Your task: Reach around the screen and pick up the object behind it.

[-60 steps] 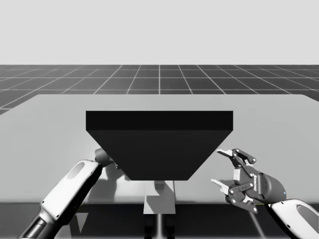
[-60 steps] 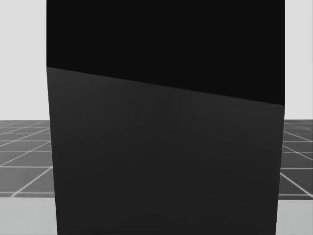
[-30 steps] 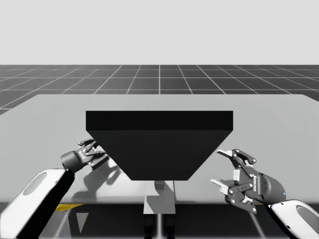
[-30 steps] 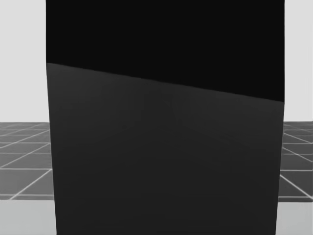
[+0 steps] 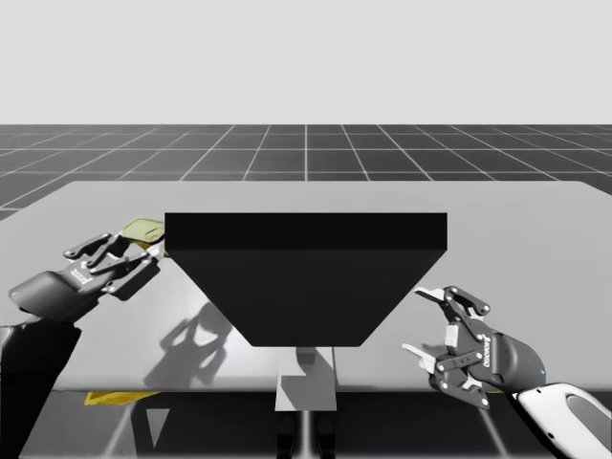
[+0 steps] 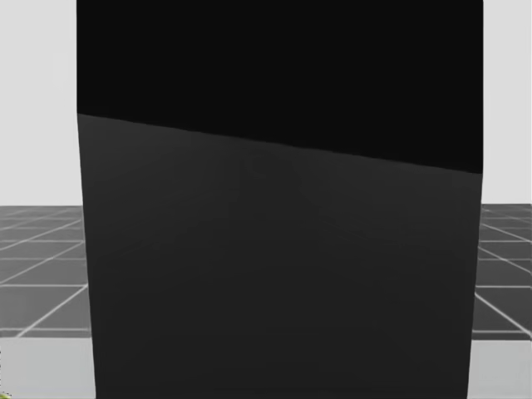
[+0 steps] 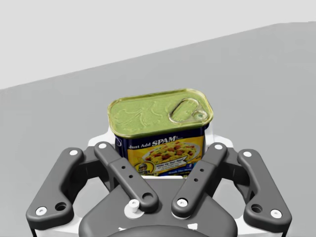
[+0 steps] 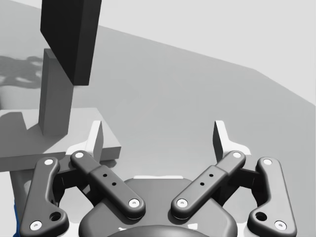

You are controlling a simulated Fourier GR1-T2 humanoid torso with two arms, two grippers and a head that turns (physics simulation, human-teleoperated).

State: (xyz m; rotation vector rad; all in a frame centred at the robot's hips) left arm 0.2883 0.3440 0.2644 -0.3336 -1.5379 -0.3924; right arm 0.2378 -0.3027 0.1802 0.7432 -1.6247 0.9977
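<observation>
Head-camera scene: the black screen (image 6: pixel 278 249) stands directly before me, its upper band darker than the grey face below, flanked at 9 and 3 o'clock by gridded floor (image 6: pixel 41 266), with strips of pale table (image 6: pixel 41 370) at 7 and 5 o'clock.

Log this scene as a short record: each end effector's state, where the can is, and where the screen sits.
left end effector: shut on the yellow-green rectangular can
right end effector: open, holding nothing, off the screen's right side
black screen: mid-table, between both arms
can position: lid up, off the screen's left end
</observation>
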